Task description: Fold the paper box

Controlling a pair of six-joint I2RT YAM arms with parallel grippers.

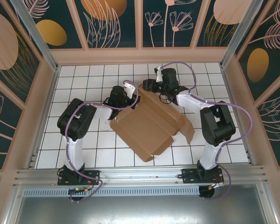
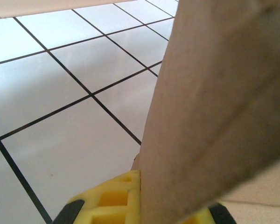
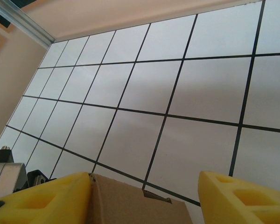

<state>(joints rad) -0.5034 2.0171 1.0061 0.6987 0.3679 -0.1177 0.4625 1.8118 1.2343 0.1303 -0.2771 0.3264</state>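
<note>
My left hand (image 2: 151,210) was clamped shut on an upright flap of the paper box (image 2: 214,93), with yellow pads (image 2: 112,200) on either side. That wrist view gave just the flap and the tiled surface (image 2: 60,93) beyond it. My right hand (image 3: 144,198) stood open, a cardboard edge between its fingers (image 3: 238,196), touching one. From above, the box lay partly folded between both hands.

Black-and-white arms (image 1: 73,151), purple cables (image 1: 179,63)

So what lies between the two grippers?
A raised corner of the paper box, top view; left gripper shut on it, right gripper open around its edge.
</note>
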